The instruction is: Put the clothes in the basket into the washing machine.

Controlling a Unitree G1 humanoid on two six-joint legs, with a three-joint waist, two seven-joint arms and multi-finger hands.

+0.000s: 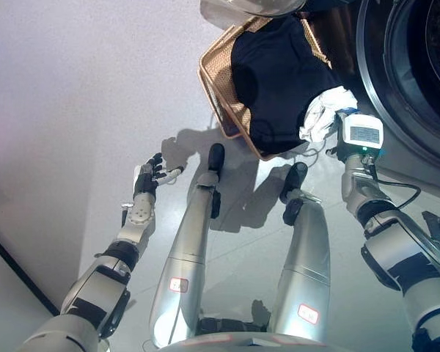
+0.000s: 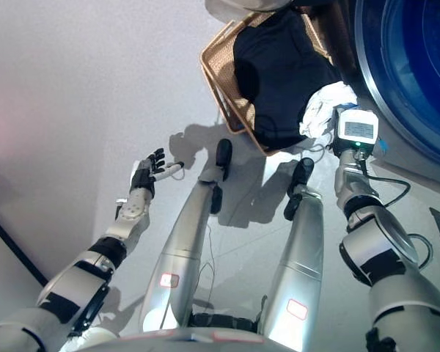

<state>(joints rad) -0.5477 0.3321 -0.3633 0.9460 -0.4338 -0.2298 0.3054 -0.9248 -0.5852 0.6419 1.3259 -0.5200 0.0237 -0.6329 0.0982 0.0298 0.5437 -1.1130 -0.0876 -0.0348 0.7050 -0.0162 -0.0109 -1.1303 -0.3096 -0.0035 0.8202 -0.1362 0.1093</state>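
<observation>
A wicker basket [image 1: 214, 82] stands on the floor at the top centre. It is filled with a dark garment [image 1: 279, 73], and a bunched white cloth [image 1: 324, 108] lies at its near right corner. The washing machine [image 1: 418, 66], with its round dark opening, is directly to the basket's right. My right hand [image 1: 335, 151] reaches to the white cloth at the basket's corner; its fingers are hidden behind my wrist and the cloth. My left hand [image 1: 148, 180] hovers over the bare floor, left of the basket, open with fingers spread and holding nothing.
A pale rounded object [image 1: 242, 10] shows at the top edge behind the basket. Light floor [image 1: 73, 110] stretches to the left. A dark strip [image 1: 15, 273] crosses the lower left corner.
</observation>
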